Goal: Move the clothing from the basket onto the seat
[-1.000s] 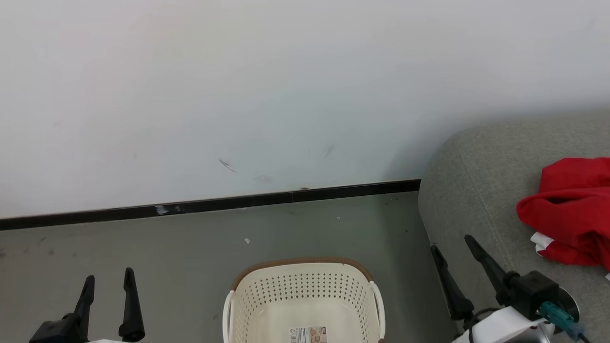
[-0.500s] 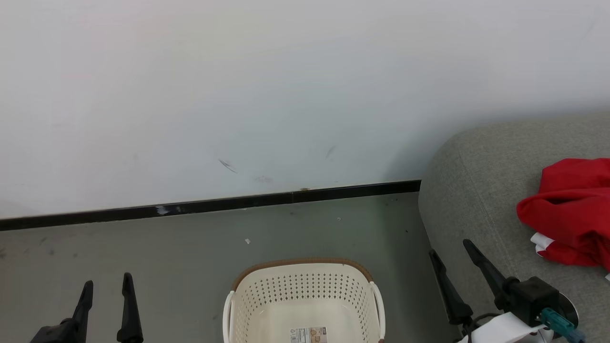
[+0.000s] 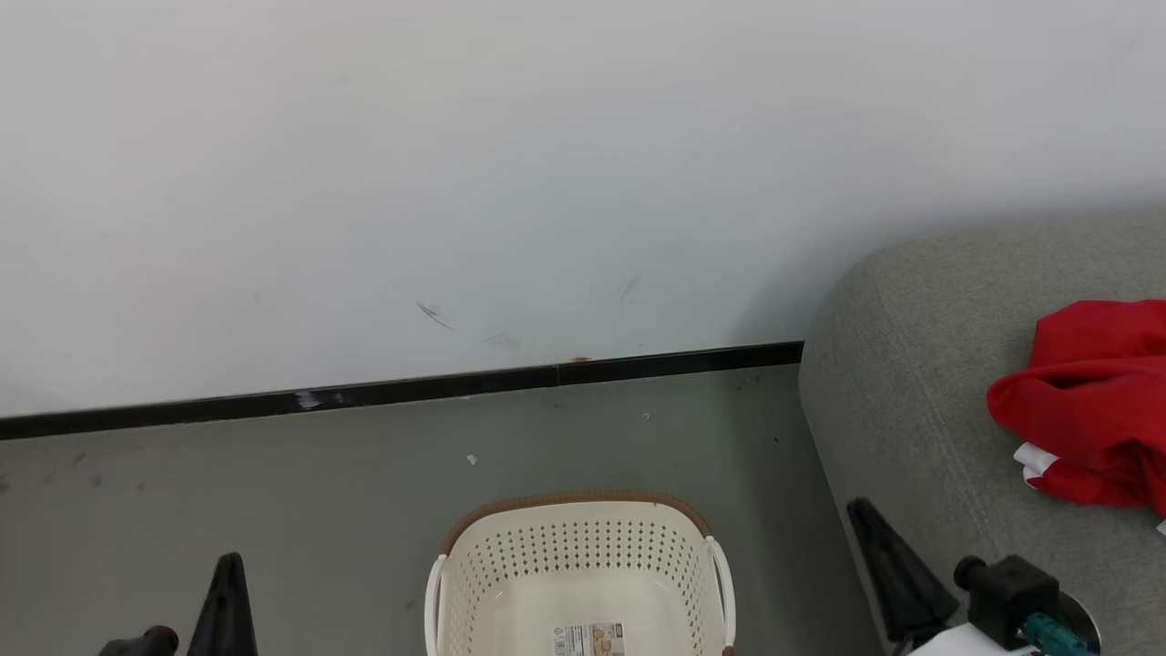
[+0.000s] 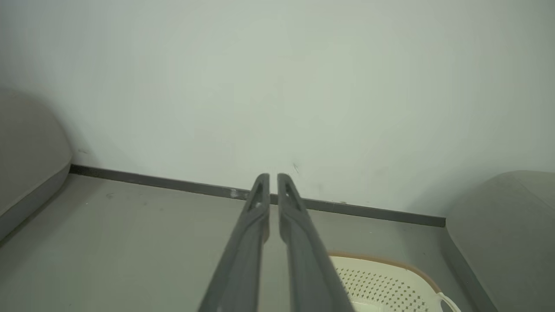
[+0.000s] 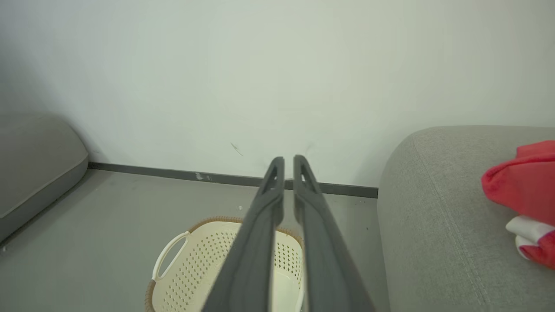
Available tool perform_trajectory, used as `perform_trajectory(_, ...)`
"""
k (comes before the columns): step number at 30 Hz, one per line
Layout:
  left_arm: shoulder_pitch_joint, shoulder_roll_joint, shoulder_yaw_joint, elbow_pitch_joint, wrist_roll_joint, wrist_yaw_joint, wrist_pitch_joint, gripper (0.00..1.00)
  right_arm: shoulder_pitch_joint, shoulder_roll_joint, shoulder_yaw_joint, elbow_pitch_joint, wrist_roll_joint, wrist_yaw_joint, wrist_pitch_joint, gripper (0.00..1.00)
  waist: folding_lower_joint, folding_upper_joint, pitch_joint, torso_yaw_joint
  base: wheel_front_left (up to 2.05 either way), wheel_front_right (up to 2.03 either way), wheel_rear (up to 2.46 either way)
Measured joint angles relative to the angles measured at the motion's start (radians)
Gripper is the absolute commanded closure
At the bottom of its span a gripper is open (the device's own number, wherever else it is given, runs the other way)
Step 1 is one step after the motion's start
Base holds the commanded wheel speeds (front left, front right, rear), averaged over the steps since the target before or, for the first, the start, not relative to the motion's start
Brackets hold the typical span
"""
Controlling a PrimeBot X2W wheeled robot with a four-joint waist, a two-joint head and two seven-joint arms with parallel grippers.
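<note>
1. Clothing is lying as one red heap on the seat, at the head view's right edge. One white band is showing at its lower edge. How many garments are making up the heap, I cannot tell.
2. One basket is standing on the floor, left of the seat and well apart from the heap. Two white handles are showing on its sides, and one sticker is lying on the visible part of its bottom.
3. One left gripper is pointing up at the head view's lower left, over the floor and left of the basket. In the left wrist view its two fingers are standing almost together, with one thin slit between them, and are clamping nothing.
4. One right gripper is rising at the lower right, between the basket and the heap, in front of the seat's edge. In the right wrist view its two fingers are likewise standing almost together, with a thin slit between them, and are clamping nothing.
5. One pale wall is standing behind everything, with one dark baseboard running along its foot as far as the seat.
6. In the right wrist view two grey upholstered pieces are showing: the seat at right, bearing the heap, and one cushion at left. The basket is standing on the floor between them.
</note>
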Motion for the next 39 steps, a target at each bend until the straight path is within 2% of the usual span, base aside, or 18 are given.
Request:
perform_trajectory(4,0.016,-0.033,-0.009,0.031,-0.002,0.000,0.002,1.00,0.031,0.003,0.002,0.028,0.001,0.000,0.001,1.00,0.0000,0.0000,0.000,0.000,0.00,0.00,0.00)
perform_trajectory(11,0.016,-0.035,-0.001,0.034,-0.060,-0.013,0.019,1.00,0.048,0.003,0.026,0.010,0.055,0.000,0.001,1.00,0.0000,0.0000,0.002,-0.001,0.00,0.00,0.00)
perform_trajectory(23,0.013,-0.041,0.016,0.037,-0.187,-0.047,0.061,1.00,0.073,0.003,0.027,-0.015,0.239,0.000,0.002,1.00,0.0006,0.0000,0.008,0.001,0.00,0.00,0.00)
perform_trajectory(29,0.012,-0.045,0.028,0.043,-0.240,-0.064,0.079,1.00,0.072,0.003,0.000,-0.011,0.347,0.000,0.017,1.00,0.0031,0.0000,0.009,0.004,0.00,0.00,0.00)
perform_trajectory(39,-0.002,-0.062,0.044,0.052,-0.335,-0.095,0.113,1.00,0.067,-0.004,-0.009,-0.001,0.495,0.000,0.051,1.00,0.0104,0.0000,0.007,0.007,0.00,0.00,0.00)
